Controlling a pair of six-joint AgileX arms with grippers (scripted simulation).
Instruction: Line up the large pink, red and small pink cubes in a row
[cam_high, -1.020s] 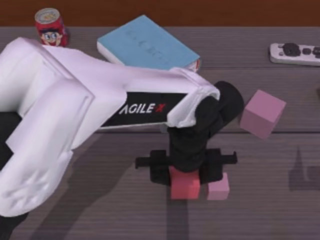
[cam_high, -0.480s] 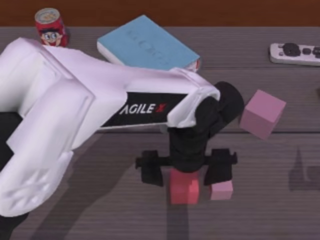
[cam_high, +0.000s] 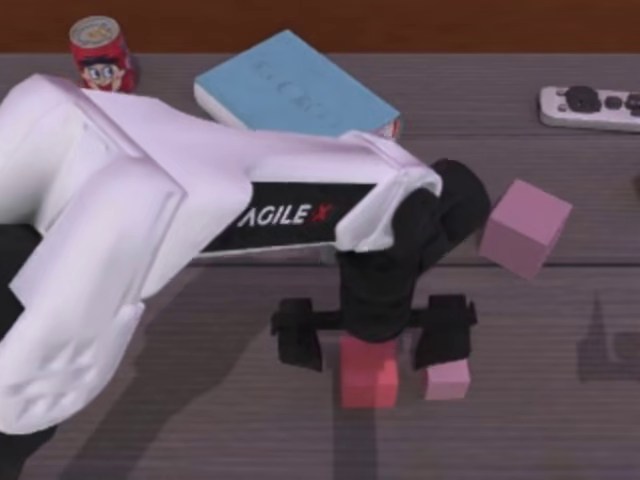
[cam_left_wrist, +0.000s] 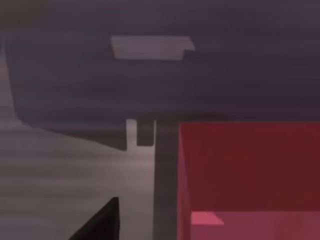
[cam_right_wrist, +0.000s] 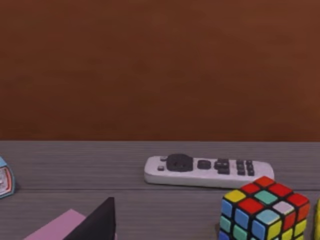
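The left gripper (cam_high: 372, 335) stands over the red cube (cam_high: 369, 373) at the bench's (cam_high: 180, 420) six-o'clock middle with its fingers spread wide of the cube's sides, which reads as the cube set down, its right face a clear gap away from the small pink cube (cam_high: 446, 380); the large pink cube (cam_high: 524, 227) sits apart at about two o'clock from the pair, not yet in the row. The left wrist view shows only the red cube's face and the arm's shadow, while the right wrist view alone shows a colour-puzzle cube (cam_right_wrist: 264, 210) near the remote (cam_right_wrist: 209, 171), but not whether the right gripper (cam_right_wrist: 97, 222) is spread.
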